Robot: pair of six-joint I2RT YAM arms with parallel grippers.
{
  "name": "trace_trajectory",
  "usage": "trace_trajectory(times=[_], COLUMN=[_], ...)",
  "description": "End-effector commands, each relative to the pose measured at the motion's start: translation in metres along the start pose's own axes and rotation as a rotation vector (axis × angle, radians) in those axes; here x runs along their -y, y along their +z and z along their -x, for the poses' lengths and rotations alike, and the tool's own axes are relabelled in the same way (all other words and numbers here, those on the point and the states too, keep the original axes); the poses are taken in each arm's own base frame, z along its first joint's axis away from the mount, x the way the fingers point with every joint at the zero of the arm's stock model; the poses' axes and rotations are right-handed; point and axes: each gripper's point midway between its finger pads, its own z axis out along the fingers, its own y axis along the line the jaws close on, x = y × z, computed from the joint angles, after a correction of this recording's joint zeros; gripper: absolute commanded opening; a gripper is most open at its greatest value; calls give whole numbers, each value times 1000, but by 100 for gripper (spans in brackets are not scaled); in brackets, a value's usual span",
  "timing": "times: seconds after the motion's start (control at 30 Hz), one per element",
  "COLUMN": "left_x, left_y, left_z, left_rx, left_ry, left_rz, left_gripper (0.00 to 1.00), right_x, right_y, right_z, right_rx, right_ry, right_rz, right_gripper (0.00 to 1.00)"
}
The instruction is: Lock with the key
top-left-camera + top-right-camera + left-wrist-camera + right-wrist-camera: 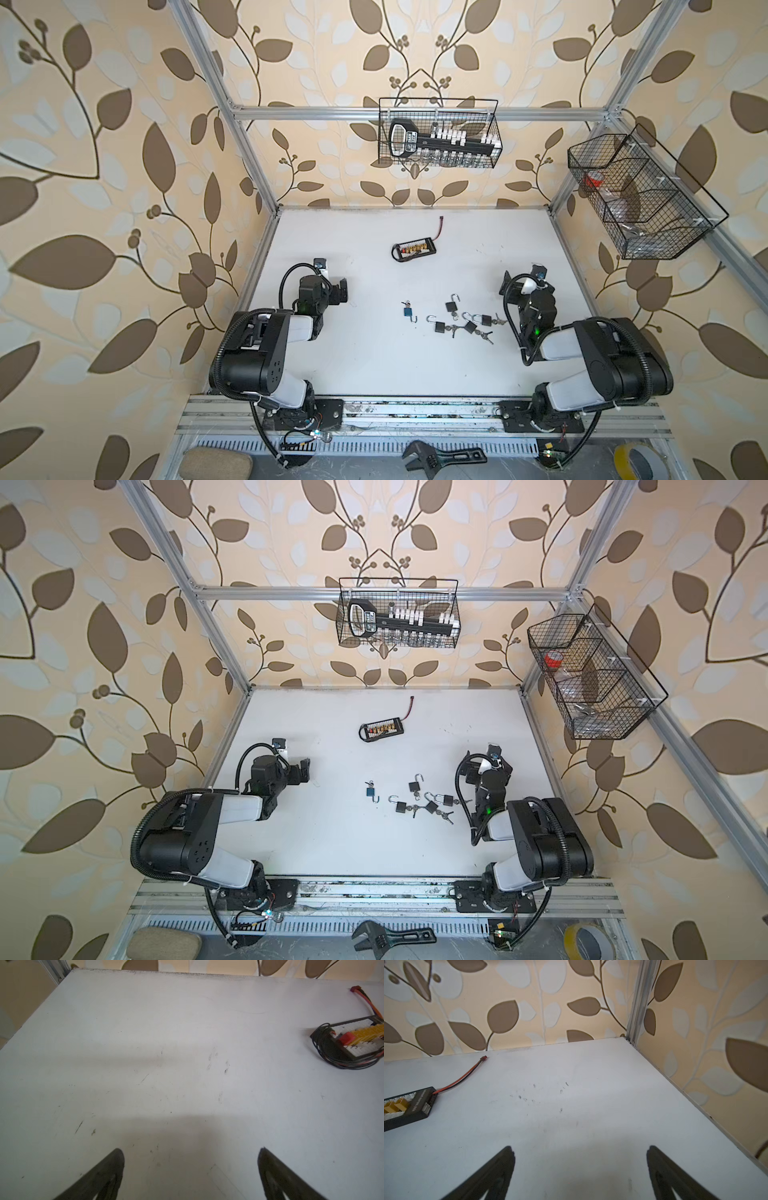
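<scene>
Several small padlocks lie with open shackles on the white table, between the two arms in both top views. A blue padlock lies apart on the left, a key in it. To its right, black padlocks cluster with keys among them. My left gripper is open left of the locks, over bare table. My right gripper is open to their right. Neither wrist view shows a lock.
A black connector board with a red-black lead lies farther back on the table. Wire baskets hang on the back wall and the right frame. A wrench lies below the front rail.
</scene>
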Motion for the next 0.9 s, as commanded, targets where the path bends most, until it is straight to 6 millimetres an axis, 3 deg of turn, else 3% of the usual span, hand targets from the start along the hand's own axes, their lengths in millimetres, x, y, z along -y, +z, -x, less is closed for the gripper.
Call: trace_trajectory(times=[0.0, 0.7, 0.8, 0.87], left_x=[-3, -4, -2, 5], left_y=[1, -2, -9, -20], left_z=[16, 16, 20, 35], left_rx=[40, 56, 78, 114], left_ry=[-6, -1, 29, 66], left_rz=[3, 14, 49, 76], left_gripper=[99, 99, 99, 99], right_x=[-2, -1, 0, -5], right_y=[2, 2, 2, -4], right_z=[9, 10, 14, 21], right_rx=[29, 29, 27, 46], right_ry=[9, 18, 17, -1], right_rz=[8, 15, 0, 11], right_gripper=[100, 100, 100, 100])
